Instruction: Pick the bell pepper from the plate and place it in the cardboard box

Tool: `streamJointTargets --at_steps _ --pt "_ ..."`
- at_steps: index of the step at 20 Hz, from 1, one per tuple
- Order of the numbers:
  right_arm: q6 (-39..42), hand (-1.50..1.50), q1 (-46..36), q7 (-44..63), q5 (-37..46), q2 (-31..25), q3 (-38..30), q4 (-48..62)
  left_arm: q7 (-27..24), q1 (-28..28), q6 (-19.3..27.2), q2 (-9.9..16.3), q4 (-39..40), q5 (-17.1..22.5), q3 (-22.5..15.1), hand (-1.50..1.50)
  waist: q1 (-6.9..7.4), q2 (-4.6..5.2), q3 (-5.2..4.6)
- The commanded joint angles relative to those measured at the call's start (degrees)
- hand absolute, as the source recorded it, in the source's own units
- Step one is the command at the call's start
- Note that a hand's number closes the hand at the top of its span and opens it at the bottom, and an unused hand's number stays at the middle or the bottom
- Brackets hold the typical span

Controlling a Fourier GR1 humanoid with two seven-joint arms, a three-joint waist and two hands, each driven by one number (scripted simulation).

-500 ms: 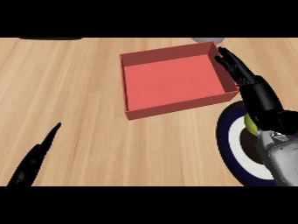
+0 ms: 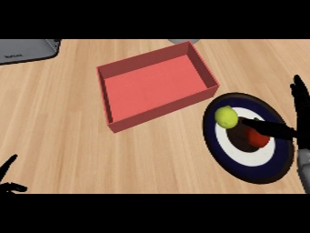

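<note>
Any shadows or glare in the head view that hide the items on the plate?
Head view: light is even, with no glare on the wooden counter; the red box shows darker inner walls; on the plate the yellow-green fruit is clear, while the red item is partly hidden by the right robot hand and the dark patch beside it.

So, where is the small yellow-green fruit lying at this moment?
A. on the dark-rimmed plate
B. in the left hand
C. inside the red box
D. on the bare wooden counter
A: the yellow-green fruit lies on the white ring of the plate, near its upper left rim, beside the red bell pepper; the red box holds nothing that shows, and the left hand is far off at the lower left.
</note>
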Motion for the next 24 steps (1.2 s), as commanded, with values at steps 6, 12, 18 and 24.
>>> streamJointTargets --at_steps 6,12,18,24 --pt "-14.22 -1.50 13.08 11.95 27.26 -10.79 4.15 8.43 -7.23 -14.28 -0.72 -11.02 -12.83 5.98 -2.21 0.00 -0.14 1.58 -1.41" --pt "-11.31 -1.50 12.99 32.02 39.07 -11.09 7.51 2.51 -6.21 -19.51 -1.16 -14.16 -11.37 5.43 -5.07 0.00 3.82 2.01 -1.27" --pt "3.15 -1.50 11.47 52.72 41.08 -7.46 12.53 -11.25 -3.53 -24.21 -1.55 -16.61 -9.49 5.15 -7.13 0.00 5.53 1.59 -0.88" --pt "15.60 -1.50 6.31 73.81 46.41 -2.02 15.30 -23.57 -3.55 -29.83 -2.10 -19.50 -4.77 4.18 -7.84 0.00 7.60 1.72 -0.48"
